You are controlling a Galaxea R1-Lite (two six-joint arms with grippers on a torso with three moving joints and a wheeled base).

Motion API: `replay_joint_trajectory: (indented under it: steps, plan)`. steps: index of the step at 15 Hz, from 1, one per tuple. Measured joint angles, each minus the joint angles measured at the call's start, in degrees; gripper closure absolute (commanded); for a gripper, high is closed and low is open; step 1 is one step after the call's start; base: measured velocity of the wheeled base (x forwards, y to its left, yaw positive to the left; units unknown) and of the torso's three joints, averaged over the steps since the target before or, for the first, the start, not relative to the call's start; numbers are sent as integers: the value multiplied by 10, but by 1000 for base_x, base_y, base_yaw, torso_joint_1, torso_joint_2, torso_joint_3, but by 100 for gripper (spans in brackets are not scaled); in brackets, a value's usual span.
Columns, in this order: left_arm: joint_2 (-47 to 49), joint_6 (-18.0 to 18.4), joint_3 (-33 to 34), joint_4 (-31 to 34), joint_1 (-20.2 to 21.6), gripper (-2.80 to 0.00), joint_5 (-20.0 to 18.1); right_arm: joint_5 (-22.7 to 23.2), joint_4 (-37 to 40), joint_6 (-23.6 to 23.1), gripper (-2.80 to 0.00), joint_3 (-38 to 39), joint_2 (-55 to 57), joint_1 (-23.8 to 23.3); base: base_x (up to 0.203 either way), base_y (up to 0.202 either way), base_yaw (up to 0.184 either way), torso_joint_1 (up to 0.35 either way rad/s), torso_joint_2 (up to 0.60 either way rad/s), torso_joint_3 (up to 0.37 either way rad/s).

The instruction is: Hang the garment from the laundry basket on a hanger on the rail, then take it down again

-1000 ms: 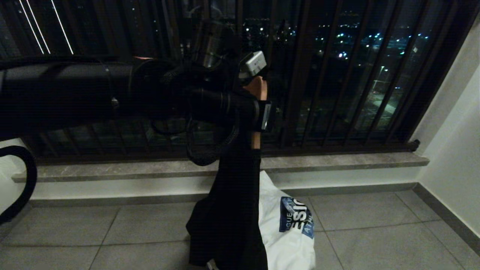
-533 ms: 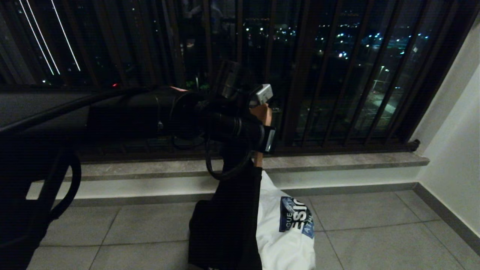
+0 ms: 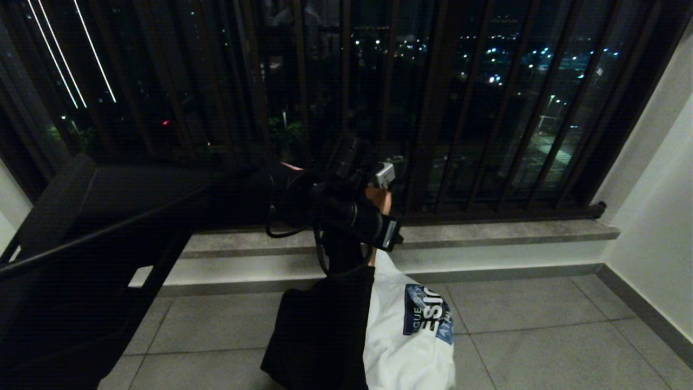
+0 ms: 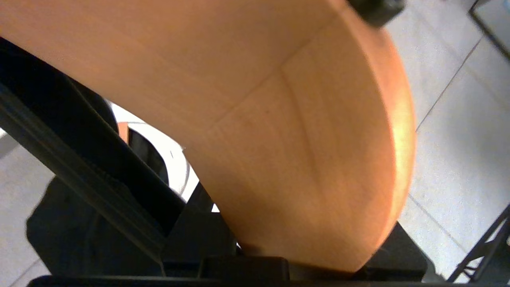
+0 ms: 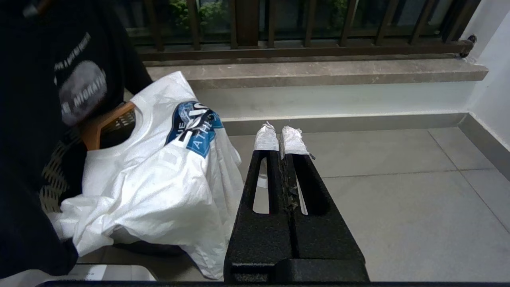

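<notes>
Left gripper is up in front of the window grille, its fingers clamped on a wooden hanger; a black garment hangs from that hanger, drooping toward the floor; beneath it a white T-shirt with a blue logo is draped over the laundry basket, close to the stone sill; right gripper sits low over the floor tiles, padded fingers pressed together, holding nothing.
</notes>
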Motion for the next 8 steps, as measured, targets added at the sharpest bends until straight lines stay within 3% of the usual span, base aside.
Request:
replay_joint_trajectory:
  steps: [4,8]
  plan:
    - [30,32,2,2,-2,0,45,0,0,0,0,0,0,0,0,0,0,0,0,0]
    - [56,52,3,5,-9,0,61,0,0,0,0,0,0,0,0,0,0,0,0,0]
